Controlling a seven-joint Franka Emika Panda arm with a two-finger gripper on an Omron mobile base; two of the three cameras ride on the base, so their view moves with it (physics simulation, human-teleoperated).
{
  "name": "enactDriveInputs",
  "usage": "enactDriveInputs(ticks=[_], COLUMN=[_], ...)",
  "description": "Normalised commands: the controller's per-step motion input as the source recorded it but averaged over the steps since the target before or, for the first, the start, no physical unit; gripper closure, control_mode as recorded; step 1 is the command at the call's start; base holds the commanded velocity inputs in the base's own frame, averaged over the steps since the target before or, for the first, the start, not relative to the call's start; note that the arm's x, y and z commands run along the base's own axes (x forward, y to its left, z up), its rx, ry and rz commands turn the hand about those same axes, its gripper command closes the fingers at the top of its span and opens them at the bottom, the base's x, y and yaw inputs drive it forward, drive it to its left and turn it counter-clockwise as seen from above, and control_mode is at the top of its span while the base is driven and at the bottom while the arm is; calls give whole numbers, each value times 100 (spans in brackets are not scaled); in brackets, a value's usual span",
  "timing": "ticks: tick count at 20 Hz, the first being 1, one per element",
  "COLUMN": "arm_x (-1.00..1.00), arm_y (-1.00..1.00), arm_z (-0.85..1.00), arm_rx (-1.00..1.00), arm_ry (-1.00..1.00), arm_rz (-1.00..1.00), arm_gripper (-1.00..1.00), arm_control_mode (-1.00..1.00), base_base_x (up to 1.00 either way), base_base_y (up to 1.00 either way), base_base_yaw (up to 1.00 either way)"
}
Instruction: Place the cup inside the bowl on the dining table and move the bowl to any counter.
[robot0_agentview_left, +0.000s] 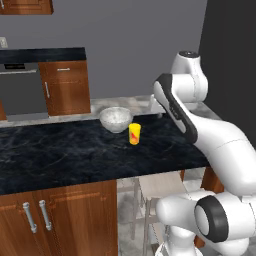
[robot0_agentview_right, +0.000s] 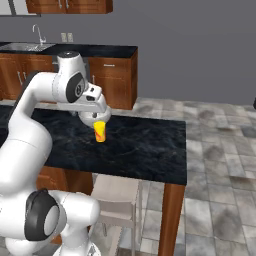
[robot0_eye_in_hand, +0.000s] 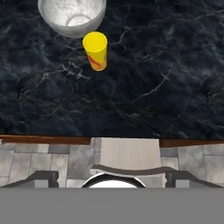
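Surface first: dining table (robot0_agentview_left: 65, 155), long black marble surface w/ white veins, brown wood doors and silver handles below. Behind it, across the tiled floor, the counter (robot0_agentview_left: 45, 55) runs along the wall w/ a grey appliance under it; same run w/ a sink shows in the right base view. A pale wooden stool (robot0_agentview_left: 160, 186) sits tucked under the table's near edge.

Arm (robot0_agentview_left: 215, 145) bends up over the near edge of the table, hand pointing down; tool (robot0_eye_in_hand: 112, 177) hangs above that edge, well short of the cup, tips wide apart w/ nothing between them.

Bowl (robot0_agentview_left: 115, 119) stands upright on the table towards its far side, empty inside. Cup (robot0_agentview_left: 134, 134), yellow w/ red-orange mark, stands upright just beside the bowl on the near side; whether they touch I can't tell, looks like a small gap in the hand view.

Progress, as I judge it: nothing done yet. Cup not grasped, not in the bowl; bowl not moved to any counter. Left: reach and grip cup, drop it in bowl, carry bowl to the counter.
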Motion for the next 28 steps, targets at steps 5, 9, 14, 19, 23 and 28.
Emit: enactDriveInputs(ticks=[5,9,14,19,23,28], arm_x=[6,19,35,43,40,40], arm_y=[11,13,7,0,0,0], arm_z=[-22,-27,-15,-1,0,-1], arm_rx=[0,0,0,0,0,0], arm_ry=[0,0,4,5,6,3], arm_rz=[0,0,0,0,0,0], arm_gripper=[-100,-100,-100,-100,-100,-100], arm_control_mode=[-100,-100,-100,-100,-100,-100], base_base_x=[0,0,0,0,0,0], base_base_y=[0,0,0,0,0,0], base_base_yaw=[0,0,0,0,0,0])
